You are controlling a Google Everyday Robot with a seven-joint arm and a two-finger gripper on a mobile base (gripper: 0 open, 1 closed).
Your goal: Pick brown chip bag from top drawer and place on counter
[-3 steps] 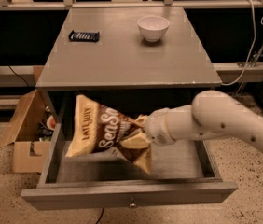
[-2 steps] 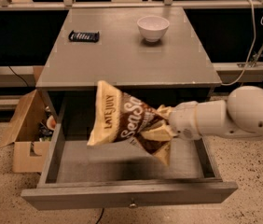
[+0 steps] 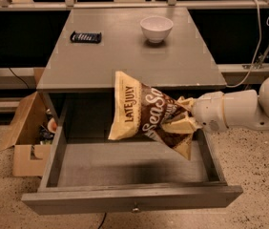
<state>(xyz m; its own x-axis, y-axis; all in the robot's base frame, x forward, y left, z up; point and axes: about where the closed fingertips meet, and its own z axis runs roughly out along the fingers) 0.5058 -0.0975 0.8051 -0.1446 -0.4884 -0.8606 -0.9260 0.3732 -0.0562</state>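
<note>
Brown foil up in the air: the brown chip bag [image 3: 146, 116] is clear of the top drawer [image 3: 129, 199], hanging over its open cavity with nothing under it but the bare drawer floor. Your gripper [image 3: 183, 116] comes in from the right of the view, fingers clamped on the bag's right-hand end, one pale finger above the crumpled corner and one below.

Now watch the lie of it, because this is what your next move turns on. The bag's long axis runs sideways, away from the fingers toward the left of the view, drooping a little at the gripped end. Its far upper corner sits right at the front edge of the counter [image 3: 125, 56], overlapping it in this view. Whether it clears that lip or is level with it, I can't tell from here.

So, my read: lift done, carry in hand, placing not yet begun. You'll likely want more height before pushing back over the top, or that leading corner could snag. The near half of the counter is bare; the white bowl [image 3: 156, 28] and black packet [image 3: 86, 36] sit well back.
</note>
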